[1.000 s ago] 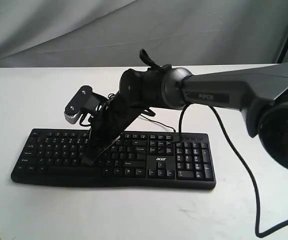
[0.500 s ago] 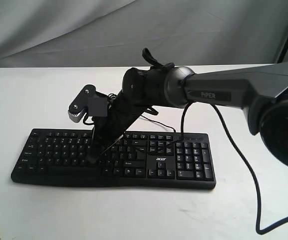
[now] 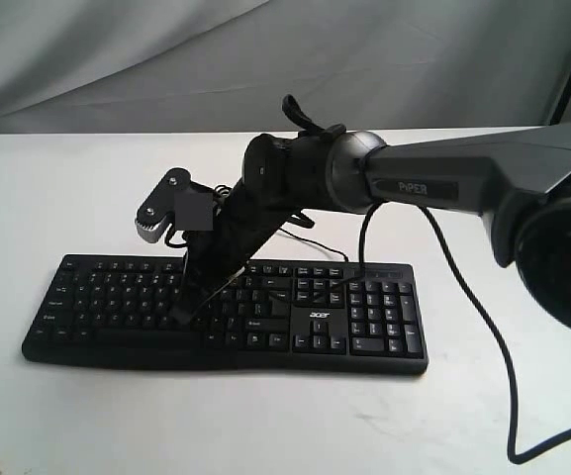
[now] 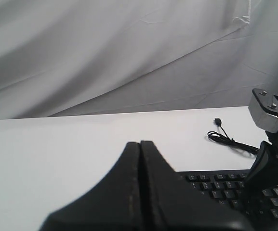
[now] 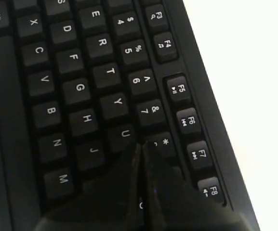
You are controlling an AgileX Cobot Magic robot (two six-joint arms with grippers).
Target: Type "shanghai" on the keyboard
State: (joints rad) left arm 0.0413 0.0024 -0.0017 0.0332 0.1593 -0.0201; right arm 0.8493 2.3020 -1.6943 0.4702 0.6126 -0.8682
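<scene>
The black keyboard (image 3: 364, 317) lies across the white table (image 3: 67, 188), its acer logo near the arrow keys. My right gripper (image 3: 180, 315) reaches over from the right and slants down onto the letter keys left of the middle. In the right wrist view its fingers are shut with nothing between them, and the right gripper (image 5: 141, 145) tip sits beside the U key (image 5: 122, 134) and the 8 key, hiding the key beneath it. My left gripper (image 4: 140, 143) is shut and empty, hovering off the keyboard (image 4: 216, 185); the exterior view does not show it.
The keyboard's thin USB cable (image 4: 225, 140) coils on the table behind it. A thick black arm cable (image 3: 483, 336) loops down at the right. The right arm's wrist camera (image 3: 161, 208) juts out above the keys. Grey cloth hangs behind the table.
The right gripper's tip shifted slightly to the right along the keys and its wrist camera tipped up between one second and half a second ago. It has held still since.
</scene>
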